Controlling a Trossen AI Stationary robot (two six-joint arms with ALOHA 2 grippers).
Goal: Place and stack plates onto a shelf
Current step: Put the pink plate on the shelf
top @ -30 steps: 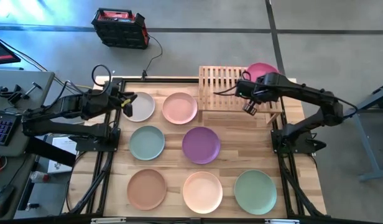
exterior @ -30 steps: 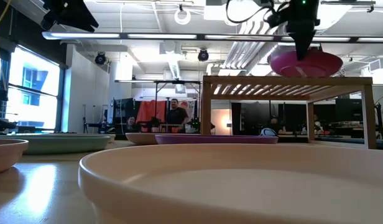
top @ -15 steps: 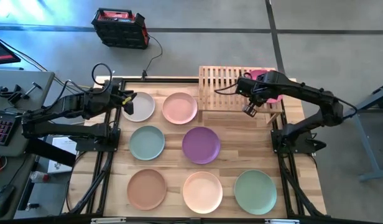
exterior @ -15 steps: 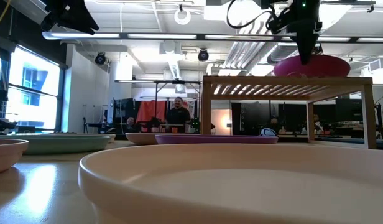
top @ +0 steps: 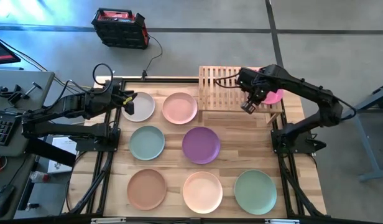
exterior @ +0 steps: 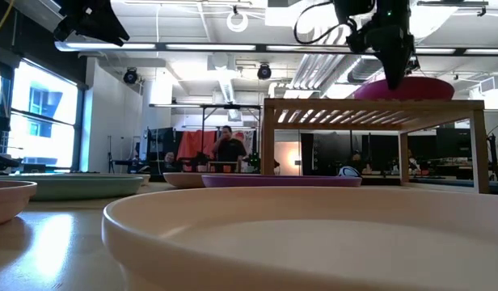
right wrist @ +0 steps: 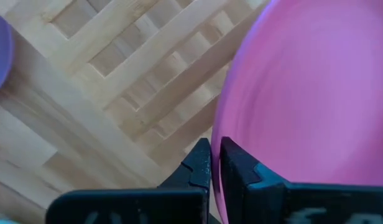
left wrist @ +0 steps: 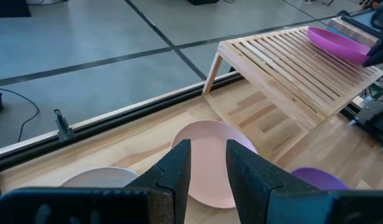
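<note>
Magenta plate (top: 273,94): round, shallow, matte; lies on the right end of the shelf (top: 224,85), its far side passing the shelf's right edge. Right gripper (top: 254,98): fingers pressed together on the plate's near rim, seen clamped in the right wrist view.

Shelf: low rack of light wooden slats on four legs, at the far right corner of the butcher-block table (top: 173,144); the slats left of the magenta plate lie bare.

Beige plate (top: 139,106) and pink plate (top: 180,107): far row, left of the shelf, just beside each other.

Sage plate (top: 147,142) and purple plate (top: 201,144): middle row, apart, with bare wood toward the right edge.

Tan plate (top: 147,189), cream plate (top: 203,191), green plate (top: 255,191): near row along the near edge.

Left gripper (top: 125,101): raised above the far left corner, beside the beige plate, fingers slightly parted, empty.
</note>
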